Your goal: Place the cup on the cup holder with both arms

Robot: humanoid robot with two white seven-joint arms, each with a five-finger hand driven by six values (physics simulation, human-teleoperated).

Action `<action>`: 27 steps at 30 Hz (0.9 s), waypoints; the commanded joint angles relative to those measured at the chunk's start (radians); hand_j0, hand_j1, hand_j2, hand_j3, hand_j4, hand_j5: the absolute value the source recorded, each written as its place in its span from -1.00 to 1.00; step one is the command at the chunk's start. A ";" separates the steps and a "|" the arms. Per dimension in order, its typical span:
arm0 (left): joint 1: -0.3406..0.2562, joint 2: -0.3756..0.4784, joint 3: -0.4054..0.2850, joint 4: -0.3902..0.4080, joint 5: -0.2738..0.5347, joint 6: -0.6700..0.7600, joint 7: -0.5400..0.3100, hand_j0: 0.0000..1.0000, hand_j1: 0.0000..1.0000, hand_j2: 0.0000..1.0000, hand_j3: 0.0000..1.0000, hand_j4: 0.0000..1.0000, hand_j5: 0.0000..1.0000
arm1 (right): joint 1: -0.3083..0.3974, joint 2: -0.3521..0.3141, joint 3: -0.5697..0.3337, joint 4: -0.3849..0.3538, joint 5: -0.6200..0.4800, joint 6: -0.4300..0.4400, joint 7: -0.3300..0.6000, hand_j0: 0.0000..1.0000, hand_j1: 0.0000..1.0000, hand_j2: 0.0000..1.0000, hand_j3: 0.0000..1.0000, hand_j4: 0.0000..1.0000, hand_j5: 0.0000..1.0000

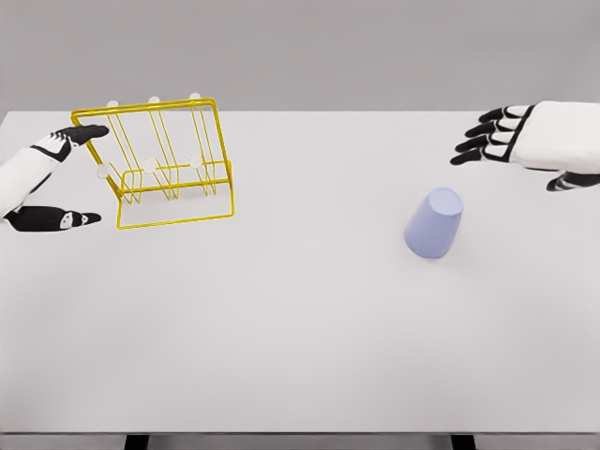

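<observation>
A pale lavender cup [435, 222] stands upside down on the white table [300, 337], right of centre. A yellow wire cup holder [169, 164] with white-tipped pegs sits at the back left. My left hand [70, 173] is at the holder's left side, fingers spread, with the upper fingertips touching the top left corner of the frame and the thumb low beside its base. My right hand [511, 155] hovers up and to the right of the cup, fingers spread and pointing left, apart from the cup.
The table's front edge [300, 433] runs along the bottom of the view, with dark legs below it. A plain grey wall lies behind the table.
</observation>
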 commanded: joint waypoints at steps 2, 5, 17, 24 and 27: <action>0.000 0.001 0.001 -0.004 0.006 0.000 0.000 1.00 1.00 1.00 1.00 1.00 1.00 | -0.006 -0.001 -0.017 -0.004 -0.004 0.002 0.000 1.00 1.00 1.00 1.00 1.00 1.00; 0.002 0.001 0.003 -0.018 0.005 0.000 0.000 1.00 1.00 1.00 1.00 1.00 1.00 | -0.006 -0.018 -0.033 -0.002 -0.009 0.002 0.000 1.00 1.00 1.00 1.00 1.00 1.00; 0.002 0.003 0.003 -0.030 0.005 0.000 0.000 1.00 1.00 1.00 1.00 1.00 1.00 | -0.046 0.085 -0.023 0.033 -0.089 0.060 0.000 1.00 1.00 1.00 1.00 1.00 1.00; 0.002 0.003 0.003 -0.033 0.005 0.000 0.000 1.00 1.00 1.00 1.00 1.00 1.00 | -0.080 0.218 0.101 0.141 0.037 0.030 0.000 1.00 1.00 1.00 1.00 1.00 1.00; 0.002 0.003 0.003 -0.033 0.005 0.000 0.000 1.00 1.00 1.00 1.00 1.00 1.00 | -0.080 0.206 0.122 0.144 0.039 0.002 0.000 1.00 1.00 1.00 1.00 1.00 1.00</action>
